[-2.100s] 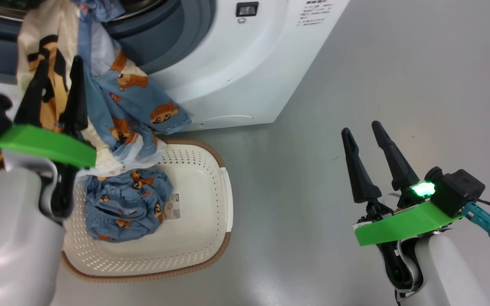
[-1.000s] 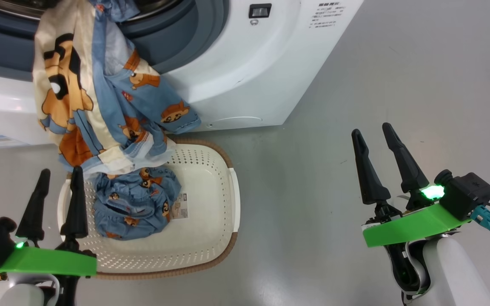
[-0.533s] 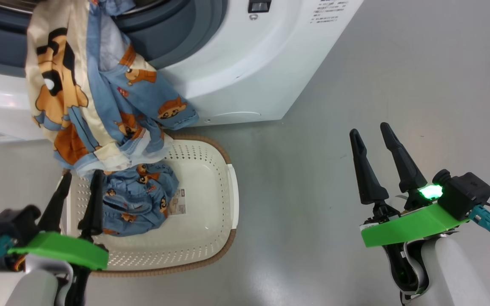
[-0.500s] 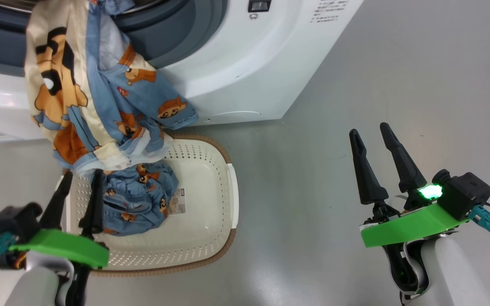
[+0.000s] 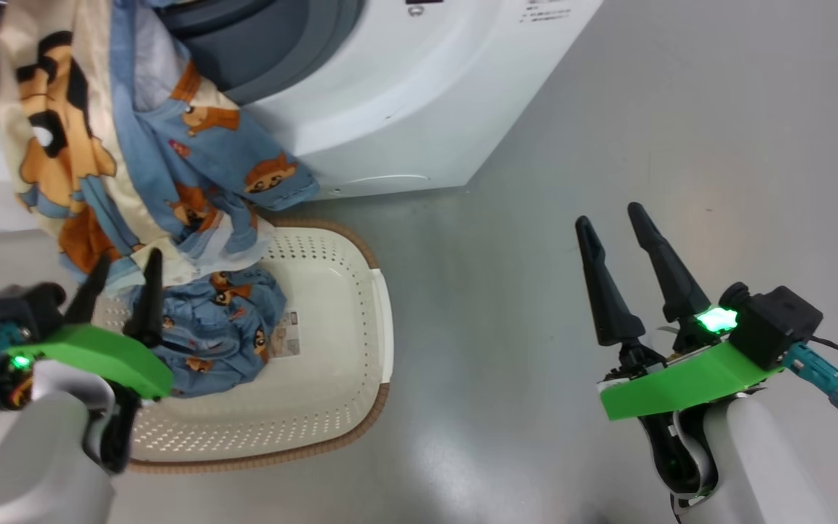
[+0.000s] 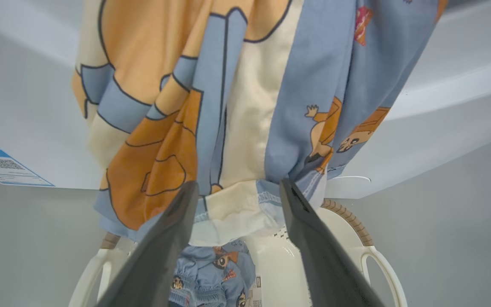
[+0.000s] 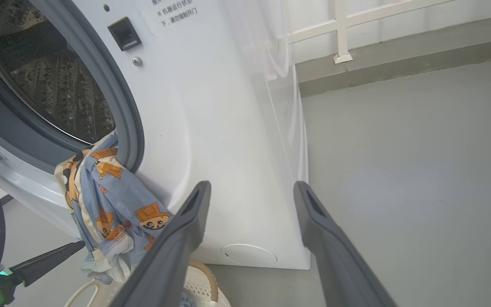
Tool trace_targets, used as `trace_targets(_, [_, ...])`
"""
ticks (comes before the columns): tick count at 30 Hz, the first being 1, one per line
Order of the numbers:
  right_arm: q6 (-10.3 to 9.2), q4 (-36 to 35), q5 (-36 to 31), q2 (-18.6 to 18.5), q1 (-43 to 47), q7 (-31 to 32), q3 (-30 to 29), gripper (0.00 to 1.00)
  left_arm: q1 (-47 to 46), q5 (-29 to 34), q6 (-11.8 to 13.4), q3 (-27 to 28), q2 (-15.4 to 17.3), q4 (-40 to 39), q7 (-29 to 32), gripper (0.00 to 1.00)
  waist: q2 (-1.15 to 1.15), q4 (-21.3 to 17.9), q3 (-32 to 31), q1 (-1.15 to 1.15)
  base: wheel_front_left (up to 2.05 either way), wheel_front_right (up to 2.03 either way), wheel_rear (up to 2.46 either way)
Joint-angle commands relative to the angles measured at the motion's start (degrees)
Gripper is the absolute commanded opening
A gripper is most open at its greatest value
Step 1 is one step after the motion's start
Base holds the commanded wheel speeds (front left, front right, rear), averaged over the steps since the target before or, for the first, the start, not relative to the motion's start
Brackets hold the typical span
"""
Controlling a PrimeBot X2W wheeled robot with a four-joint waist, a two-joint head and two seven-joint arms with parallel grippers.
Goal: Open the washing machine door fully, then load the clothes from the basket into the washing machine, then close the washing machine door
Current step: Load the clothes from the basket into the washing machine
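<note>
The left gripper [image 5: 128, 256] hovers with its two fingers spread apart and nothing clamped between them. Well off to its right, the right gripper [image 5: 608, 213] hangs over the grey floor [image 5: 608, 109], its fingers likewise parted and empty. Directly under the left gripper sits the basket [image 5: 384, 320], reaching away to that gripper's right and well apart from the right gripper. Inside it, just beside the left gripper's right finger, lies a crumpled blue garment [image 5: 215, 327] with orange cartoon prints, and next to that a label sticker [image 5: 286, 343] on the basket's bottom. Just beyond the left fingertips hang the rest of the clothes [image 5: 99, 160], a cream piece with an orange cartoon face and a blue printed piece draped together. In the left wrist view their lower hem [image 6: 228, 213] shows between the two fingertips, and I cannot tell whether it touches them. The draped clothes spill down from the mouth of the washing machine [image 5: 404, 94], over its grey gasket [image 7: 117, 106], behind which the perforated drum [image 7: 36, 72] shows uncovered. A blue label [image 6: 2, 166] sits on the white panel to the left of the left gripper. Ahead of the right gripper's fingers stands the machine's white front with its round service flap [image 7: 249, 254] low down. Farthest beyond them is a white railing [image 7: 339, 30].
</note>
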Motion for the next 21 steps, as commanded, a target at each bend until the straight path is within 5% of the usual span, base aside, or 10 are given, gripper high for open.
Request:
trace_targets(1, [0.09, -1.1, -0.6, 0.5, -0.7, -0.3, 2.0, 1.00, -2.1, -0.6, -0.2, 0.6, 3.0, 1.3, -0.3, 1.00, 0.00, -0.7, 0.5, 0.00, 0.00, 0.00, 0.00])
trace_targets(11, [0.09, -1.0, -0.5, 0.7, -1.7, -0.3, 3.6, 1.00, -10.1, -4.1, -0.2, -5.1, 6.8, 8.8, -0.3, 1.00, 0.00, -2.7, 2.4, 0.00, 0.00, 0.00, 0.00])
trace_targets(21, [0.09, -1.2, -0.5, 0.8, -2.3, -0.3, 3.9, 1.00, -13.8, -12.3, -0.2, -15.6, 9.9, 6.2, -0.3, 1.00, 0.00, -3.6, 3.8, 0.00, 0.00, 0.00, 0.00])
